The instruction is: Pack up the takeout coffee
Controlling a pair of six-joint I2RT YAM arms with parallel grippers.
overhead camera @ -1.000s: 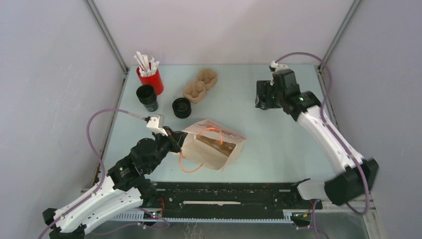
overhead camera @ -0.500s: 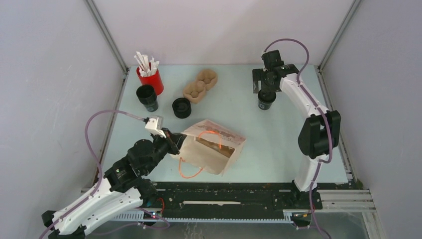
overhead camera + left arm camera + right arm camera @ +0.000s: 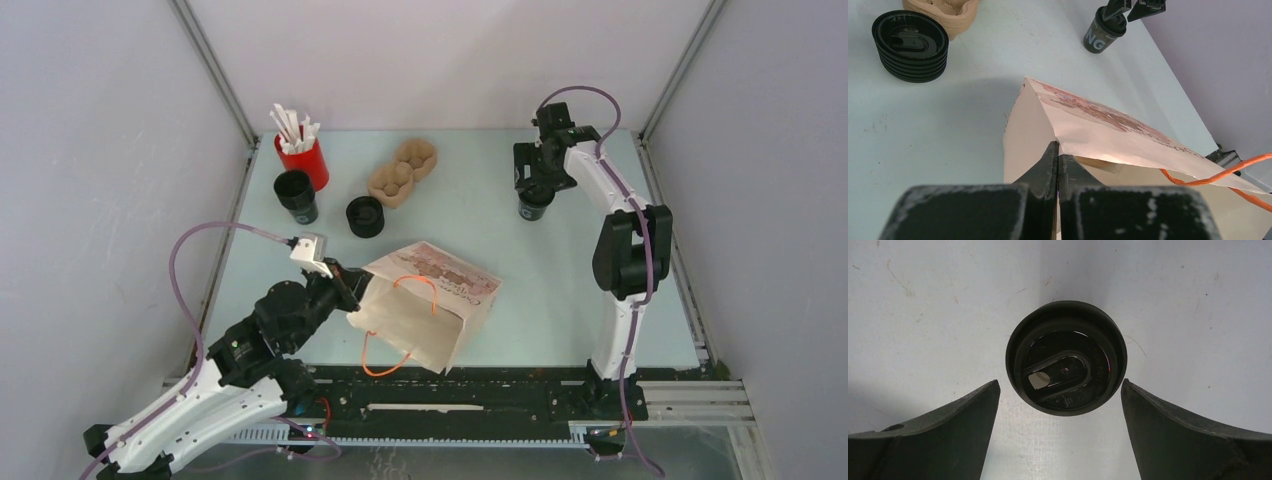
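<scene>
Well, early days: the takeout coffee point(image 3: 534, 206) sits at upper right on the counter point(image 3: 570, 290), not yet bagged. Right tool point(image 3: 1059, 387) hangs above it, jaws spread wide, holding nothing. Left tool point(image 3: 1058, 160) is clamped on the paper bag point(image 3: 425, 305) at its rim. Grasping and loading remain.

What my cameras miss around the paper bag point(image 3: 415, 325)

From above I can see into the bag, but its print is too small to read. In my left wrist view my left gripper point(image 3: 1058, 150) is a blurred block hiding the bag's near edge. There the bag's orange handle point(image 3: 1248, 162) runs off the right edge, and beyond the bag the tan moulded carrier point(image 3: 943, 12) is cut by the top edge. Far beyond the bag, the takeout coffee point(image 3: 1066, 357) shows my right wrist only its lid, its wall hidden beneath, and my right fingers point(image 3: 948, 435) are cut off by the bottom edge.
</scene>
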